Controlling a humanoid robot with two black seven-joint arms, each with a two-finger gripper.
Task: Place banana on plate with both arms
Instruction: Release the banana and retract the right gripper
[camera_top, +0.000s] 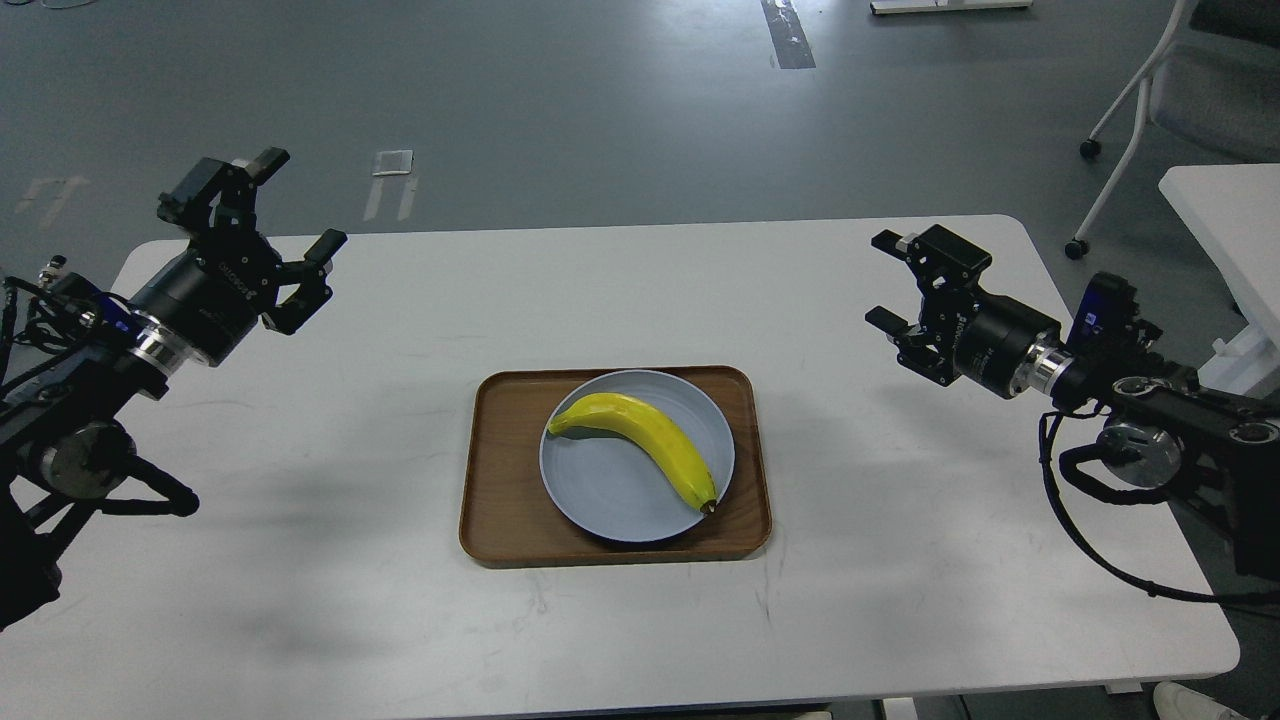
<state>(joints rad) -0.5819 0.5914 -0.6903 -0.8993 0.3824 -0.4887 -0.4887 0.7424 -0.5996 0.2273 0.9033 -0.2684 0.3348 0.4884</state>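
banana (640, 440) lies on plate (600, 490) in wooden tray (500, 480), task looks done; left tool (300, 205) and right tool (885, 280) both spread, empty, well apart over worktop (300, 600)

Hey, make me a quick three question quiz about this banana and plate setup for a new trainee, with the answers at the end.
1. True or false: the banana lies on the plate.
2. What does the plate sit on: A) bare table, B) wooden tray, C) a chair?
3. Fill in: both tools are ____ and hold nothing.

Key:
1. True; it lies on the plate, dark tip toward the rim.
2. B; the tray rests on the table.
3. Open; the left tool and right tool hover apart from the banana.
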